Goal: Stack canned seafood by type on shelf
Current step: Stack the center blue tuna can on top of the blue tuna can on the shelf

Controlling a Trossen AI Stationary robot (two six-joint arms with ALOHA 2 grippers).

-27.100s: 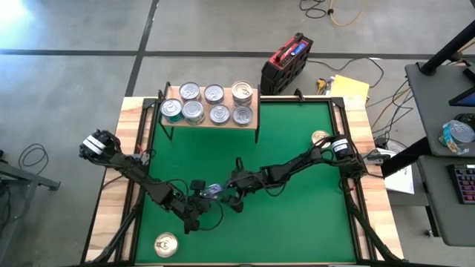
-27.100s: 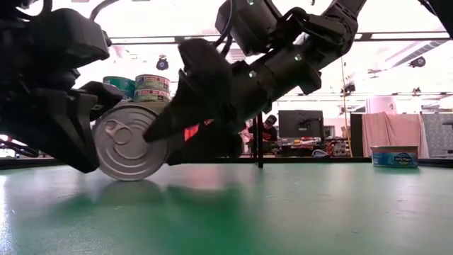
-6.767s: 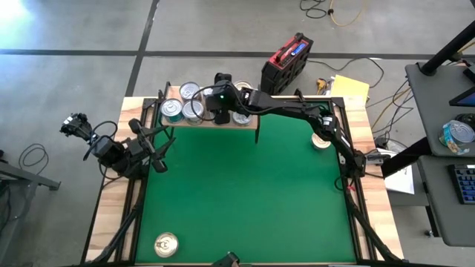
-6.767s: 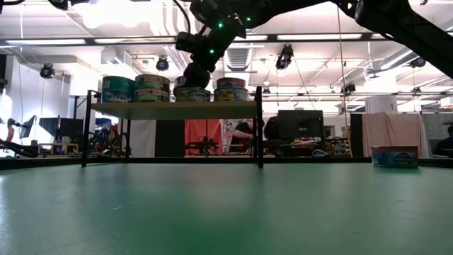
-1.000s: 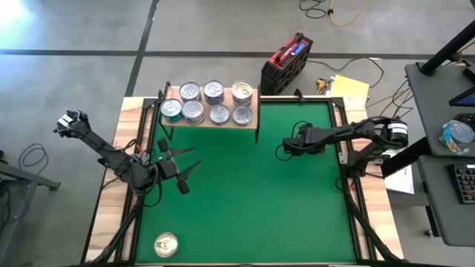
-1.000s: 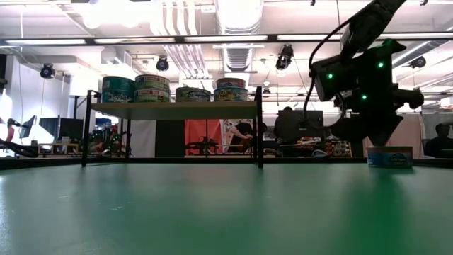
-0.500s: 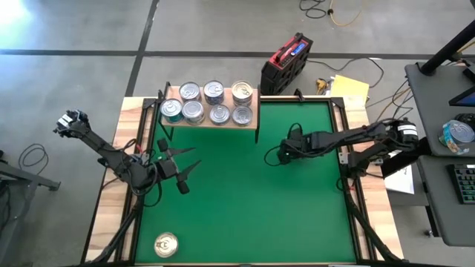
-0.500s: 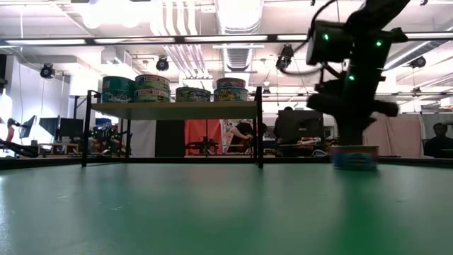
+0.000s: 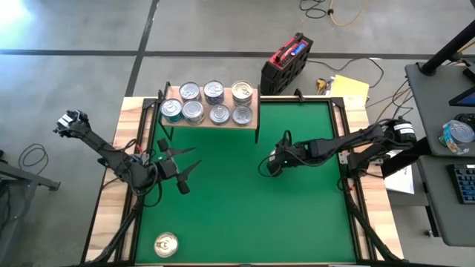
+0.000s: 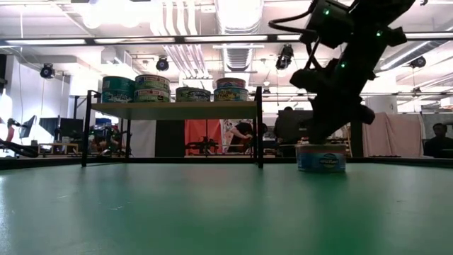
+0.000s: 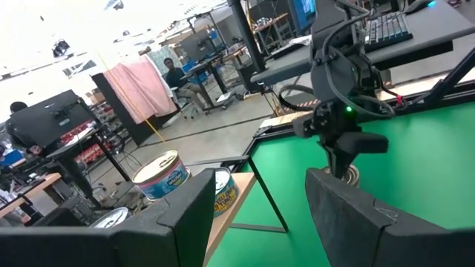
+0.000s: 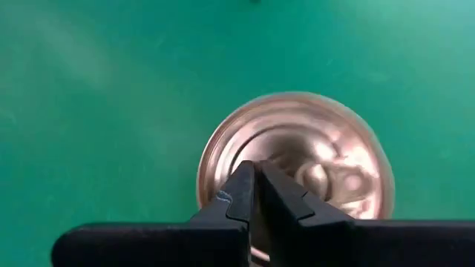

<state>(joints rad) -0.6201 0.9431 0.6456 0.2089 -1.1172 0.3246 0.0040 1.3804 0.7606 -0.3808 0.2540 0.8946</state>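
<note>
Near the middle of the high view, a little to the right, the right gripper [image 9: 272, 165] is pointing down at a small round gold-topped tin [image 12: 297, 170] with a blue label [image 10: 321, 157]. The tin is sitting flat on the green mat [image 9: 245, 215]. The two dark fingers [image 12: 256, 196] are pressed tight together, with their tips touching the gold lid and nothing between them.

At the upper left of the mat, the small light-wood shelf on thin black legs [image 9: 213, 122] is holding round tins [image 9: 211, 104] in two rows. Most are showing silver lids, and one at the left is teal [image 9: 171, 110]. In the low view, the tins [image 10: 174, 88] are lining the top of the board.

At the left side of the high view, the left gripper [image 9: 180, 167] is waiting above the mat with its jaws spread apart and holding nothing.

At the lower left corner of the mat, one more gold-topped tin [image 9: 165, 244] is lying alone.
</note>
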